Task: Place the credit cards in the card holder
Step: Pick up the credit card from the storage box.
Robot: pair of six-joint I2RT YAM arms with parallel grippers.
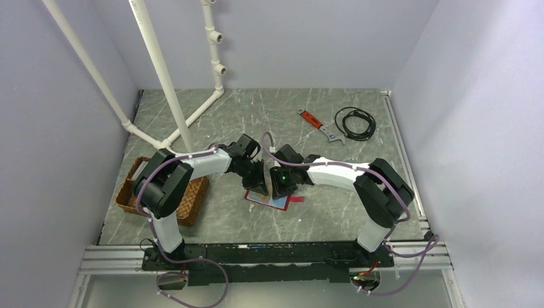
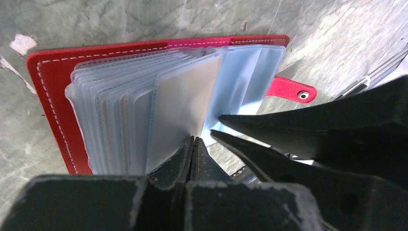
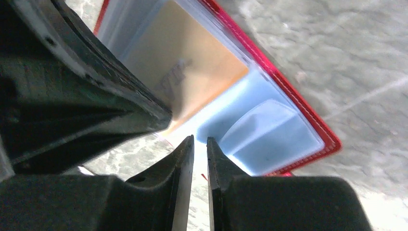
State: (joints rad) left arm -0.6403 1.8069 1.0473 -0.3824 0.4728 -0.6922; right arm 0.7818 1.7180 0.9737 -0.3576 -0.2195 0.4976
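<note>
The red card holder (image 2: 53,91) lies open on the table, its clear sleeves fanned upward (image 1: 256,197). A gold-brown credit card (image 3: 192,72) sits inside one sleeve, and the light blue sleeve beside it is empty. My left gripper (image 2: 193,140) is shut, its tips against the lower edge of a raised sleeve; I cannot tell whether it pinches that edge. My right gripper (image 3: 200,139) stands slightly open just above the holder, with the blue sleeve, the holder's red edge and the table showing through the narrow gap. Its dark fingers (image 2: 288,125) reach in from the right, tips at the blue sleeve. Both grippers meet over the holder (image 1: 269,183).
A brown wicker tray (image 1: 192,202) stands by the left arm's base. A red-handled wrench (image 1: 317,124) and a coiled black cable (image 1: 355,122) lie at the back right. White pipes (image 1: 160,77) rise at the back left. The holder's snap strap (image 2: 291,90) sticks out to the right.
</note>
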